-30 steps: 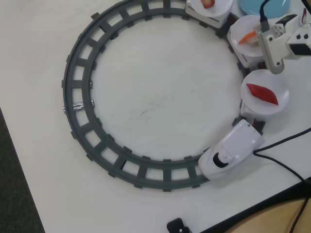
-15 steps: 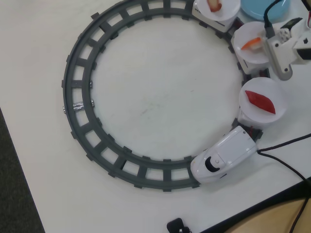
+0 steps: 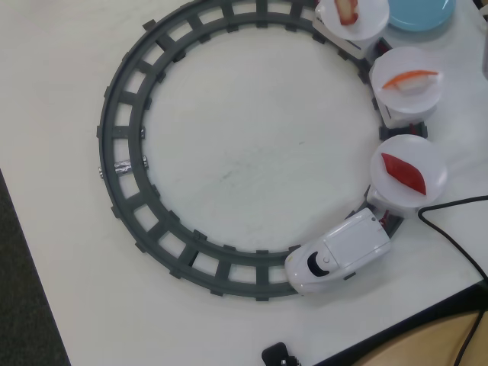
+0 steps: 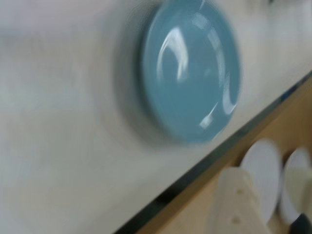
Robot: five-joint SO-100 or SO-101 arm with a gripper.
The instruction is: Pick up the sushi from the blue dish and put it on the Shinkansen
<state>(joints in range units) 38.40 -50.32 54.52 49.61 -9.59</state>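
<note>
In the overhead view the white toy bullet train with a black nose window (image 3: 339,261) is sitting on the grey ring track (image 3: 126,202) at lower right, pulling three cars topped with round white plates, and the white rice sushi with a thin orange strip (image 3: 412,81) is lying on the middle plate (image 3: 408,72), between a flat dark-red piece (image 3: 402,173) and a pink-and-white piece (image 3: 348,11). The round light-blue dish (image 4: 190,73) is showing bare and blurred in the wrist view, near the table edge. The gripper is showing only in part, at the lower right of the wrist view, so I cannot tell how its fingers are standing.
</note>
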